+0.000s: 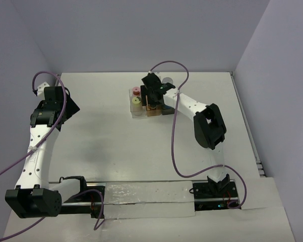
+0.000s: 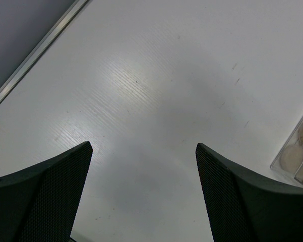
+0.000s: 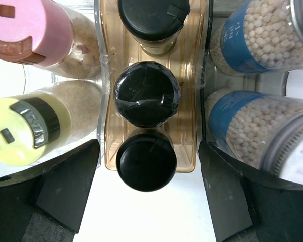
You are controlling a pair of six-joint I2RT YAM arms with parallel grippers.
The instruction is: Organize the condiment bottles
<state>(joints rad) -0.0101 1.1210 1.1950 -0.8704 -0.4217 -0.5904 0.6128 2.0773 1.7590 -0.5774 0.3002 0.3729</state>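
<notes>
Right jaws, at the lower frame corners, are spread wide with nothing gripped. Nearest black-capped jar point(image 3: 145, 166) is flanked, untouched. Two more black-capped jars point(image 3: 147, 94) are lined behind it along amber tray point(image 3: 187, 136). Cream-capped bottle point(image 3: 27, 128) and pink-capped bottle point(image 3: 22, 27) are stood at left, two blue-labelled bottles point(image 3: 252, 126) at right. Left jaws are spread wide over bench point(image 2: 151, 75).

You can read nothing for certain: the blue label point(image 3: 239, 43) on one clear bottle point(image 3: 272, 35) shows white characters too blurred to make out, and the cream cap point(image 3: 20, 133) bears illegible embossed marks.
</notes>
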